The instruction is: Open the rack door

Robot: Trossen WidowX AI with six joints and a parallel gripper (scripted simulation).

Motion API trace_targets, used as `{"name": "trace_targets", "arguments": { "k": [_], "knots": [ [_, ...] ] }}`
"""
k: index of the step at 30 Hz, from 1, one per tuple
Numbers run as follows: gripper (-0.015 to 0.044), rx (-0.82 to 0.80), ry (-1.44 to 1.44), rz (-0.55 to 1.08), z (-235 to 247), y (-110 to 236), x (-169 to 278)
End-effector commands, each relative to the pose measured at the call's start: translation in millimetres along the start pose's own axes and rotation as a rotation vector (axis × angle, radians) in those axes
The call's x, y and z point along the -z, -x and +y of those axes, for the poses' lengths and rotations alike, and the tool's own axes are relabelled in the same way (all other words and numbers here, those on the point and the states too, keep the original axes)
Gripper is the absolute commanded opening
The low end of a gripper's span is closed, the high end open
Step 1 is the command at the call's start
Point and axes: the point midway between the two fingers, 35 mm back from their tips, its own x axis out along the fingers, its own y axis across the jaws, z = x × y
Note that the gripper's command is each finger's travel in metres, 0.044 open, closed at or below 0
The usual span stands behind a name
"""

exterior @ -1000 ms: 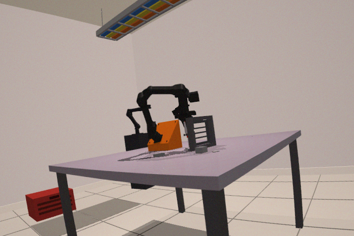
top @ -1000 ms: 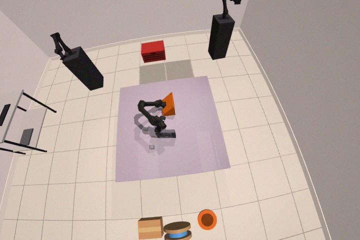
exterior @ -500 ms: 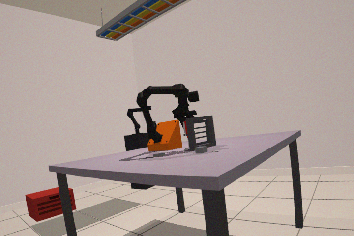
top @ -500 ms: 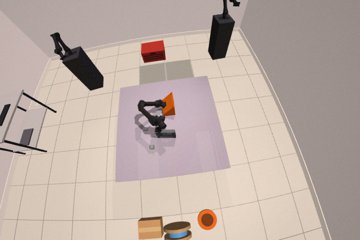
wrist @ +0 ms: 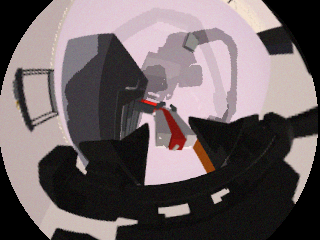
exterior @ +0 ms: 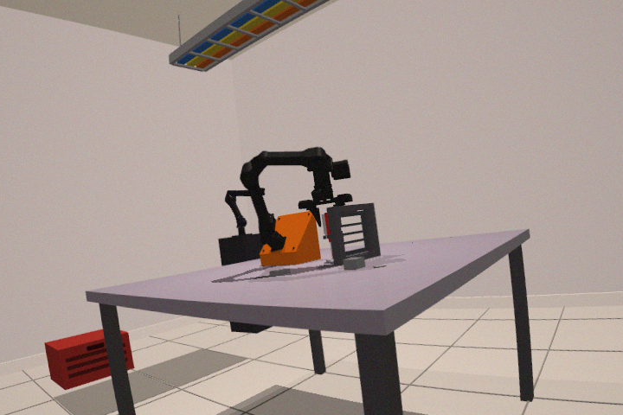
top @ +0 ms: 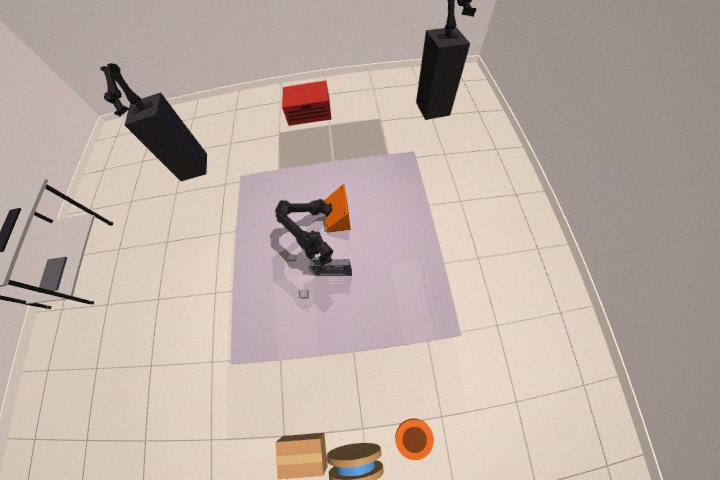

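Note:
The dark grey rack stands upright on the lilac table. The handle, grey with a red face, stands out beside the rack on the side toward the orange block. My gripper points down over it and is open. In the wrist view the handle shows between the spread fingers, with a gap on each side. One finger is close to the rack's edge; I cannot tell if it touches. The door's angle and the handle's exact turn are unclear.
An orange wedge stands at the arm's base; its edge shows past one finger. Small grey blocks lie on the table near the rack. A red box is on the floor.

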Motion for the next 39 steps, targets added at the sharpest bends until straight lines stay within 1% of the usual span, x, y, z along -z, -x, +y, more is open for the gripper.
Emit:
{"name": "trace_targets", "arguments": {
  "k": [1,39],
  "knots": [
    [0.0294,0.001,0.169,0.002,0.9,-2.3,-0.9],
    [0.0294,0.0,2.052,0.001,0.8,-2.0,-1.2]
  ]
}}
